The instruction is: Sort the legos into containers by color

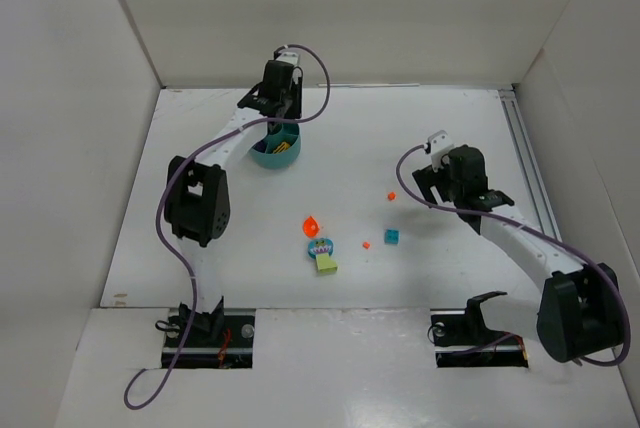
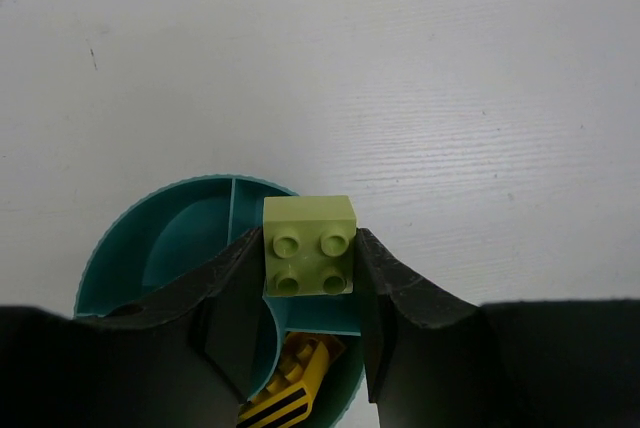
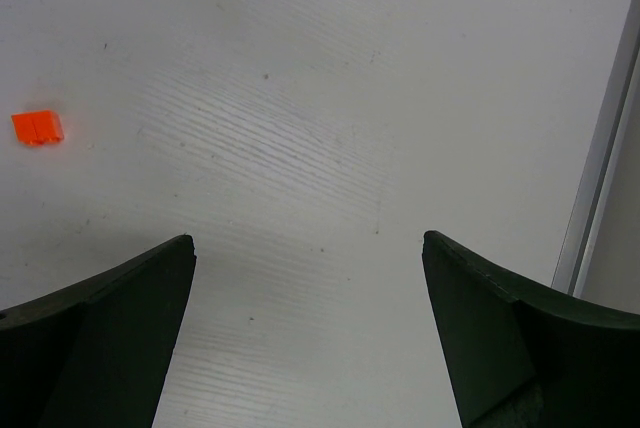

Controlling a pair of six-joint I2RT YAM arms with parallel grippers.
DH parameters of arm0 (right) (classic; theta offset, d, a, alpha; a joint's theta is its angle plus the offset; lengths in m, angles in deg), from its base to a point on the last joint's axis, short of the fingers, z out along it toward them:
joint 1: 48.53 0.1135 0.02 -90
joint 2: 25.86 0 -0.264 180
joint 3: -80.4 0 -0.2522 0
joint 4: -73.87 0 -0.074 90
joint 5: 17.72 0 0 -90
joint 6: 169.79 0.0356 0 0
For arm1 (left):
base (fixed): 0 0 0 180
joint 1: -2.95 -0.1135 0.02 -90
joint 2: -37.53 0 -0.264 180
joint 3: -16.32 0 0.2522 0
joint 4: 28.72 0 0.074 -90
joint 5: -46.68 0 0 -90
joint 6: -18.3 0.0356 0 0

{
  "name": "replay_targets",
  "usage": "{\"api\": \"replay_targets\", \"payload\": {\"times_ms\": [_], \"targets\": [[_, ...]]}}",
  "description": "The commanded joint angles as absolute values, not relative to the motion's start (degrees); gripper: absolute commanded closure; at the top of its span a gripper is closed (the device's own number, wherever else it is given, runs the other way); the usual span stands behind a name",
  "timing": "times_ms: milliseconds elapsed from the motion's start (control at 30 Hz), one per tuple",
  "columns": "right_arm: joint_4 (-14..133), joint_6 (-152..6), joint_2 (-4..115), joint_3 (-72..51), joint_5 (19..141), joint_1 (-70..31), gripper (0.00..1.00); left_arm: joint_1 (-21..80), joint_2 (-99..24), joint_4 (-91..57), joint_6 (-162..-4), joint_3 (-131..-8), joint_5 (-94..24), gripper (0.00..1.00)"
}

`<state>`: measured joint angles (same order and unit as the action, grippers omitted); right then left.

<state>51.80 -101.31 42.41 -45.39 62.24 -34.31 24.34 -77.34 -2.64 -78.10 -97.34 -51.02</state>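
My left gripper [image 2: 308,240] is shut on a lime green brick [image 2: 308,258] and holds it above the round teal bowl [image 2: 160,238], over a divider wall between compartments. A yellow piece with black stripes [image 2: 290,388] lies in a compartment below. In the top view the left gripper [image 1: 276,124] hovers over the bowl [image 1: 262,158] at the back. My right gripper [image 3: 308,248] is open and empty above bare table, with a small orange brick [image 3: 38,127] to its left. Loose legos lie mid-table: an orange piece [image 1: 312,225], a lime brick [image 1: 327,265], a teal brick [image 1: 394,237] and orange bits [image 1: 391,194].
A metal rail [image 3: 600,148] runs along the table's right edge close to my right gripper [image 1: 425,183]. White walls enclose the table on the back, left and right. A small multicoloured cluster [image 1: 322,246] sits between the orange piece and the lime brick.
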Motion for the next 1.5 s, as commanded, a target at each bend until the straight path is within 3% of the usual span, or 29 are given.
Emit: {"api": "replay_targets", "payload": {"times_ms": [0,267,433,700,800,833,900,967,1067,1233,1467], "targets": [[55.45,-102.12,42.78,-43.12,64.11,-34.82,0.0,23.52,-76.19,-2.48,-74.0,-98.43,-48.07,0.65],[55.45,-102.65,43.31,-43.12,64.63,-34.82,0.0,23.52,-76.81,-1.86,-71.97,-97.81,-47.1,0.65],[55.45,-102.65,43.31,-43.12,65.16,-34.82,0.0,23.52,-76.81,-1.34,-70.91,-97.2,-46.57,0.55],[55.45,-103.87,43.31,-43.12,67.26,-34.82,0.0,22.99,-76.12,-0.19,-70.91,-97.2,-47.89,0.55],[56.5,-107.03,42.78,-43.12,71.91,-34.82,0.0,22.99,-73.92,-0.72,-71.44,-97.2,-46.05,0.5],[56.51,-108.78,41.13,-43.12,72.71,-33.86,0.0,22.99,-73.04,-1.24,-72.05,-97.2,-45.34,0.41],[56.51,-110.37,39.45,-43.12,72.72,-31.4,0.0,22.99,-69.98,-2.91,-72.05,-95.89,-43.07,0.29],[56.51,-111.52,37.26,-43.12,70.62,-26.13,0.0,22.99,-67.77,-3.45,-72.66,-94.48,-42.36,0.11],[52.84,-112.22,37.25,-42.42,69.03,-18.25,0.0,22.99,-62.76,-3.97,-73.89,-92.2,-41.73,0.0],[50.62,-111.97,38.48,-42.41,67.01,-4.43,0.0,26.41,-53.19,-4.5,-76.79,-83.77,-47.33,0.0],[51.15,-103.8,42.07,-45.13,64.82,11.4,0.03,30.19,-34.56,-10.12,-95.77,-59.0,-53.78,0.0]]}}
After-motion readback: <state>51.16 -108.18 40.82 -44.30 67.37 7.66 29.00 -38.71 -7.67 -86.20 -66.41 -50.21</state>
